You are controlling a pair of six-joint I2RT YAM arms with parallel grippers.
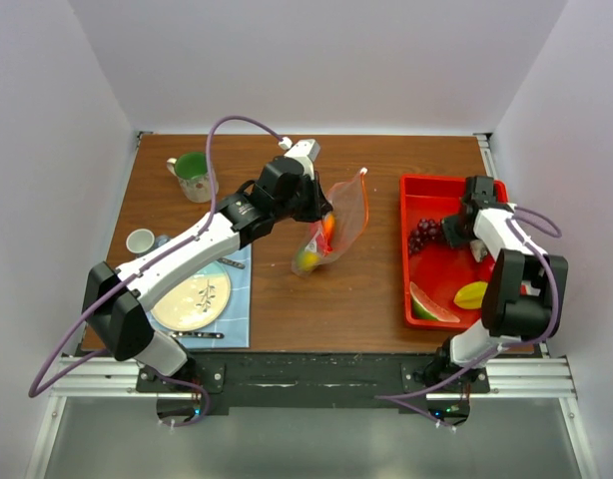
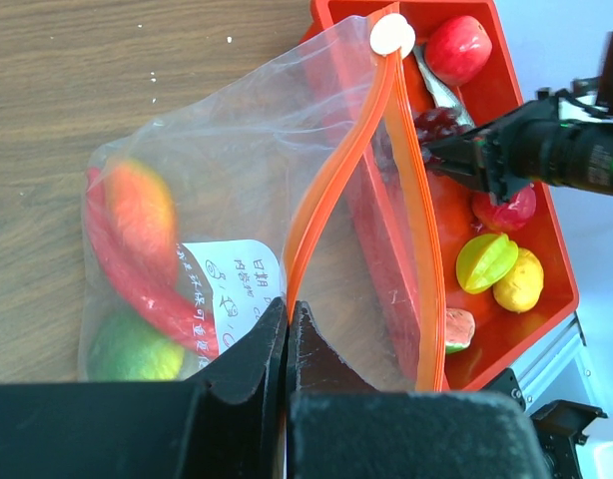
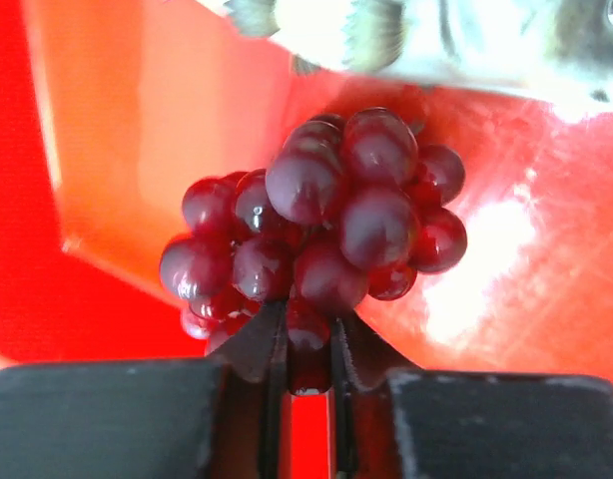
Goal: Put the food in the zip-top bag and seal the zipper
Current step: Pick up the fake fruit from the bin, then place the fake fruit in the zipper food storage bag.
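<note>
left gripper (image 2: 287,334) clenched on zip-top bag (image 2: 227,170) mouth edge, bag held mid-desk, zipper (image 2: 331,190) gaping | right gripper (image 3: 308,349) pinching grape bunch (image 3: 321,215) by its end grapes only, near red tray (image 1: 404,259) left wall | risk: thin hold lets the bunch swing or slip free; limp bag mouth may sag shut

The clear, crinkled zip-top bag (image 1: 336,225) sits mid-frame in the top view, its orange-red zipper (image 2: 305,225) parted and the mouth open. Inside lie an orange fruit (image 2: 139,205) and a green fruit (image 2: 132,351). At right are the dark red grape bunch (image 3: 316,230), a watermelon wedge (image 1: 433,304), a red apple (image 2: 458,48) and a yellow lemon (image 2: 519,282).
</note>
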